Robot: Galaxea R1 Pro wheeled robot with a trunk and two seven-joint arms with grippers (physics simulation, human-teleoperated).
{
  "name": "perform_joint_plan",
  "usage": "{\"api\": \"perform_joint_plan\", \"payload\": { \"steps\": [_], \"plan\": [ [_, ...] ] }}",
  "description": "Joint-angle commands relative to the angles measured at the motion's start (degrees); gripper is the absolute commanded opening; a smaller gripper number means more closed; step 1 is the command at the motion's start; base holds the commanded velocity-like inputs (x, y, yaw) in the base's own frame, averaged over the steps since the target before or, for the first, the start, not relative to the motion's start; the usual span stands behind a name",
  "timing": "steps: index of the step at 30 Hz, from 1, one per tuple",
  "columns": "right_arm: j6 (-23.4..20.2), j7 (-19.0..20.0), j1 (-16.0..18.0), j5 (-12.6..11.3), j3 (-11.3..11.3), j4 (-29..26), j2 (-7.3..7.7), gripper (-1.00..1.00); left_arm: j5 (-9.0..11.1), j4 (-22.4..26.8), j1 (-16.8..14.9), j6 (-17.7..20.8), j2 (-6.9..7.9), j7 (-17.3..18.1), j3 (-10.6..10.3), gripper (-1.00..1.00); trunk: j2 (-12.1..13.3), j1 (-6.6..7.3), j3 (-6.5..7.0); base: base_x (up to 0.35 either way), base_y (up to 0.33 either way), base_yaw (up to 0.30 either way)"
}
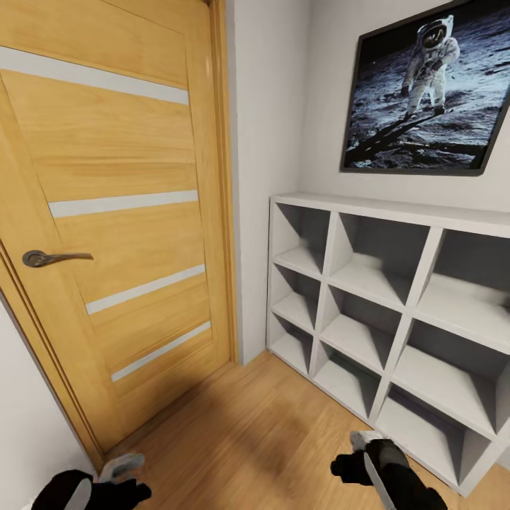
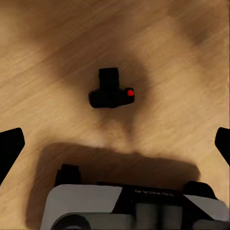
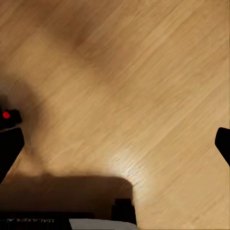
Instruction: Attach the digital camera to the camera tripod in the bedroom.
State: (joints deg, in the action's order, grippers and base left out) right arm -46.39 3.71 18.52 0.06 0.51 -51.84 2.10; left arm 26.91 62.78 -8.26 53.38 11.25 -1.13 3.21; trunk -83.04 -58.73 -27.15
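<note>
Camera (image 2: pixel 111 89) on wood floor (image 2: pixel 182 72), clear of spread left gripper (image 2: pixel 115 143); right gripper (image 3: pixel 115 143) spread, empty; camera half cut off at frame edge there.

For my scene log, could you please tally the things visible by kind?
Doors: 1, door
Shelf units: 1, shelf
Framed pictures: 1, picture
Cameras: 1, camera, lying on the floor
Grippers: 2, left gripper, right gripper
Total: 6
</note>
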Motion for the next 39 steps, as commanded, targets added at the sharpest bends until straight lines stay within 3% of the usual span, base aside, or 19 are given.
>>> {"api": "perform_joint_plan", "payload": {
  "steps": [1, 2, 4, 5, 6, 9, 10, 11, 14, 25, 36, 39],
  "plan": [
    [-0.86, 0.53, 1.38, -1.16, 0.05, -0.68, 0.03, 1.0, 0.34, 0.12, -2.07, 1.35, -0.16, -0.19, 0.18, 1.0, -0.04, 0.0, -0.07, 0.0, 0.0, 0.0],
    [-1.7, 0.94, 4.27, -3.47, 0.04, -1.29, 0.05, 1.0, 0.61, -0.75, -6.18, 2.88, -0.6, -0.26, 0.35, 1.0, -0.04, 0.0, -0.07, 0.0, 0.0, 0.0],
    [-2.23, 1.19, 7.16, -5.54, 0.03, -1.28, 0.07, 1.0, 0.99, -2.67, -10.22, 3.82, -1.18, -0.23, 0.46, 1.0, -0.04, 0.0, -0.07, 0.0, 0.0, 0.0],
    [-2.57, 1.38, 9.87, -7.39, 0.06, -0.85, 0.08, 1.0, 1.72, -5.15, -14.13, 4.41, -2.1, -0.15, 0.54, 1.0, -0.04, 0.0, -0.07, 0.0, 0.0, 0.0],
    [-2.87, 1.53, 12.95, -9.73, 0.08, -0.11, 0.06, 1.0, 3.52, -8.96, -19.25, 4.46, -4.27, -0.08, 0.58, 1.0, -0.04, 0.0, -0.07, 0.0, 0.0, 0.0],
    [-3.05, 1.66, 14.59, -11.84, 0.08, 0.05, -0.05, 1.0, 5.39, -11.51, -23.08, 2.93, -7.0, -0.27, 0.54, 1.0, -0.04, 0.0, -0.07, 0.0, 0.0, 0.0],
    [-3.16, 1.76, 15.2, -13.18, 0.1, -0.08, -0.12, 1.0, 6.12, -12.44, -24.7, 1.13, -8.91, -0.48, 0.36, 1.0, -0.04, 0.0, -0.07, 0.0, 0.0, 0.0],
    [-3.03, 1.74, 15.92, -15.77, -0.05, -0.33, -0.23, 1.0, 6.48, -13.75, -26.71, -3.56, -12.09, -0.71, -0.11, 1.0, -0.04, 0.0, -0.07, 0.0, 0.0, 0.0],
    [-3.1, 1.84, 16.16, -17.06, -0.24, -0.48, -0.1, 1.0, 6.16, -14.35, -27.37, -6.23, -13.28, -0.69, -0.24, 1.0, -0.04, 0.0, -0.07, 0.0, 0.0, 0.0],
    [-3.12, 2.15, 16.28, -17.92, -0.4, -0.19, 0.02, 1.0, 6.1, -16.67, -27.68, -7.49, -15.17, -0.66, -1.61, 1.0, -0.04, 0.0, -0.07, 0.0, 0.0, 0.0],
    [-3.18, 2.41, 16.28, -17.99, -0.49, -0.02, 0.01, 1.0, 6.24, -17.28, -27.69, -7.58, -15.37, -0.07, -1.79, 1.0, -0.04, 0.0, -0.07, 0.0, 0.0, 0.0],
    [-3.18, 2.49, 16.28, -17.99, -0.44, 0.04, 0.04, 1.0, 6.4, -17.32, -27.69, -7.59, -15.36, 0.15, -1.8, 1.0, -1.24, -0.66, -0.61, 0.0, 0.0, 0.0]
  ]
}}
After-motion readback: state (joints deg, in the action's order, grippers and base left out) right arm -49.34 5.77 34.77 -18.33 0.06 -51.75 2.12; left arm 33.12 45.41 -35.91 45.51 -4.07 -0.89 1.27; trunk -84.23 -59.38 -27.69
